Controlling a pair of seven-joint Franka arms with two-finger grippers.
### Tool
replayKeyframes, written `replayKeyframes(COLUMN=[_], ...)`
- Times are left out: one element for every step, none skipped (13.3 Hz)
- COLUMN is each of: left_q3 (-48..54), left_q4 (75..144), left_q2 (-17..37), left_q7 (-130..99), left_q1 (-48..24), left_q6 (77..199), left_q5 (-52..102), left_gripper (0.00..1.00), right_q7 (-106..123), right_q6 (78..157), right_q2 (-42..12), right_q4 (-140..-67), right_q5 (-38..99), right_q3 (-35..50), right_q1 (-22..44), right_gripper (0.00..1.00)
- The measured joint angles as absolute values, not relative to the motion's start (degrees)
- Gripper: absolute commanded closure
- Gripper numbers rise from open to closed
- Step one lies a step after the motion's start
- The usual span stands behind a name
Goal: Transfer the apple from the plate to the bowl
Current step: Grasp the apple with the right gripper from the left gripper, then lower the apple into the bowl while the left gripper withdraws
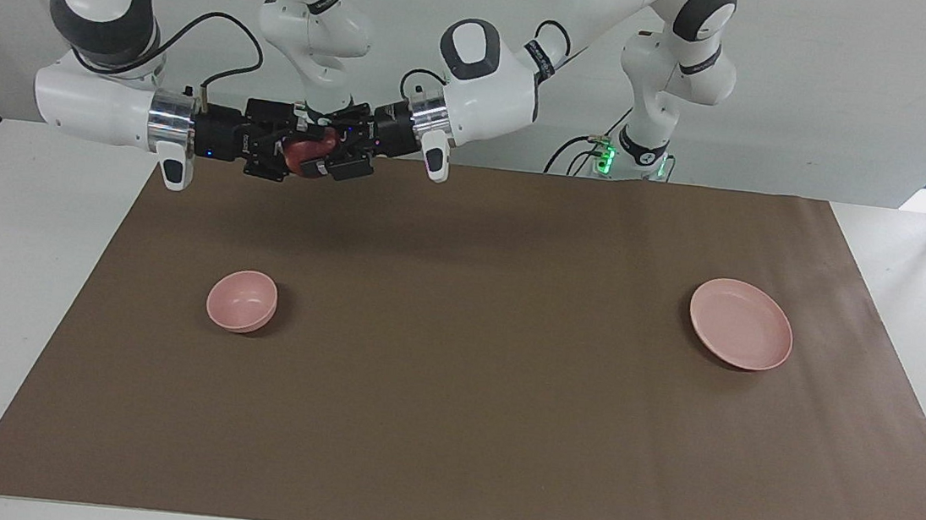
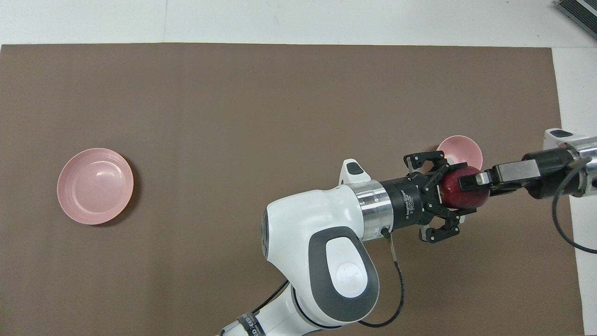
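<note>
APPLE: mid-air btwn two arms. The apple [image 1: 308,150] hangs above the surface [image 1: 447,428] toward the right arm's end, off the plate and not yet in the bowl.
LEFT GRIPPER: the left gripper [image 1: 335,156] reaches across from its own end, jaws pinching the apple and carrying its weight.
RIGHT GRIPPER: the right gripper [image 1: 282,156] meets it head-on, jaws spread to either side of the fruit, no squeeze yet. Looks like a hand-over in progress.
PLATE: the plate [image 1: 741,323] sits bare at the left arm's end, well apart from the action.
BOWL: the bowl [image 1: 242,301] stands upright and unfilled at the right arm's end, down on the surface below the meeting arms.
HANDLING: prob. a light, firm fruit. The skin is smooth and round, so it's apt to roll or squirt out of a two-point pinch. It bruises if clamped hard, but won't crush easily.
WHERE TO GRIP: across the widest part, pads on opposite flanks, set crosswise to the holding jaws so the two pairs don't clash. Stay clear of the stem dimple.
RISK: if the left lets go before the right has closed, the apple drops and rolls.
DROP-OFF: the bowl is small and deep. Lower the apple close to the rim before letting go, else it may bounce out or tip the bowl.
</note>
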State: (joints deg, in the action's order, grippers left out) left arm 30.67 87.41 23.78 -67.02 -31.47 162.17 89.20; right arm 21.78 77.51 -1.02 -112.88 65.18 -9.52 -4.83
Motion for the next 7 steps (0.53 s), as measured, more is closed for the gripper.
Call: replayKeyframes(left_q3=[30.67,30.66,30.66,30.65,30.66,30.66,30.66], left_q4=[87.40,87.40,87.35,87.32,87.32,87.32,87.32], left_q2=[23.79,23.79,23.79,23.82,23.84,23.84,23.84], left_q7=[-67.02,-67.02,-67.02,-67.02,-67.02,-67.02,-67.02], left_q1=[-31.47,-31.47,-31.47,-31.49,-31.52,-31.55,-31.56], left_q6=[162.17,162.19,162.23,162.24,162.24,162.24,162.24], left_q5=[89.20,89.19,89.19,89.19,89.19,89.19,89.17], left_gripper=[0.49,0.17,0.00,0.00,0.00,0.00,0.00], right_q7=[21.78,21.78,21.78,21.78,21.74,21.39,20.82], right_q6=[77.55,77.62,77.74,77.77,77.77,77.77,77.77], right_q2=[-1.02,-1.02,-1.04,-1.03,-1.04,-1.04,-1.04], right_q4=[-112.88,-112.88,-112.88,-112.87,-112.87,-112.88,-112.87], right_q5=[65.18,65.15,64.99,64.98,64.98,64.93,64.79], right_q3=[-9.52,-9.51,-9.51,-9.52,-9.46,-9.41,-9.39], right_q1=[-4.82,-4.80,-4.79,-4.79,-4.70,-4.65,-4.65], right_gripper=[0.15,0.46,0.73,0.94,1.00,1.00,1.00])
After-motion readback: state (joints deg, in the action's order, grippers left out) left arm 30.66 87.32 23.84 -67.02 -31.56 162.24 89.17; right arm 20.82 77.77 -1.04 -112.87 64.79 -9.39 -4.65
